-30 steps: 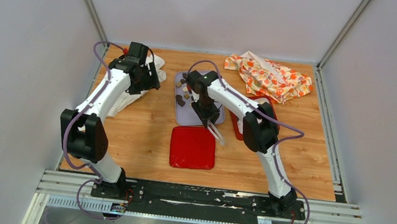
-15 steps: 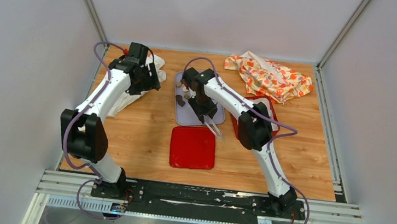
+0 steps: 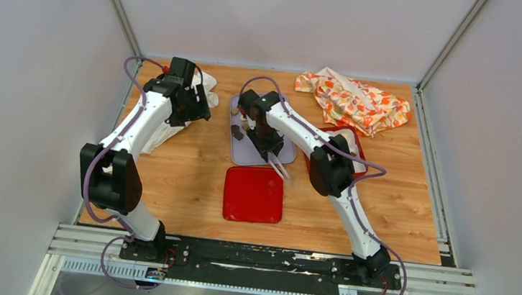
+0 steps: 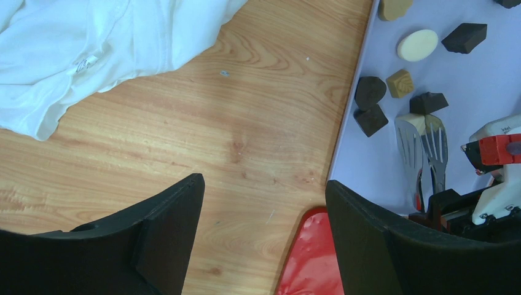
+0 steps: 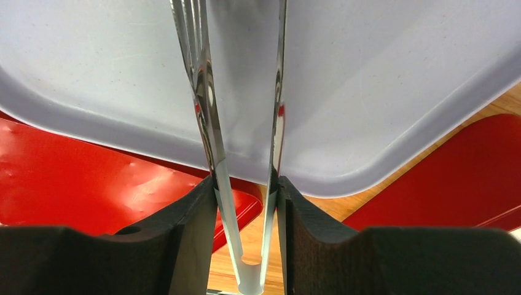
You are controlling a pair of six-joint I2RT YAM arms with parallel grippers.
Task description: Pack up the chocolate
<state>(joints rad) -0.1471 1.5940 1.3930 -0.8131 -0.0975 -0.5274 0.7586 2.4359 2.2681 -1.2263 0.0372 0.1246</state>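
Note:
Several chocolate pieces (image 4: 370, 91), dark, tan and one cream-white round (image 4: 418, 45), lie on a lavender tray (image 4: 368, 166). In the top view they sit at the tray's far left (image 3: 238, 134). My right gripper (image 5: 246, 203) is shut on metal tongs (image 5: 206, 92) and holds them low over the tray (image 5: 368, 92). In the left wrist view the tong tips (image 4: 411, 132) are beside a dark piece (image 4: 428, 102), with a small pale bit at the tips. My left gripper (image 4: 264, 203) is open and empty over bare wood left of the tray, near the white cloth (image 4: 74, 55).
A red lid (image 3: 253, 194) lies flat in front of the tray (image 3: 242, 159). A red box (image 3: 354, 143) sits right of the tray, mostly hidden by my right arm. An orange patterned cloth (image 3: 353, 102) lies at the back right. The white cloth (image 3: 162, 134) lies at the back left.
My right gripper has moved a little left and farther over the tray with the tongs, toward the chocolates. The left arm has not moved.

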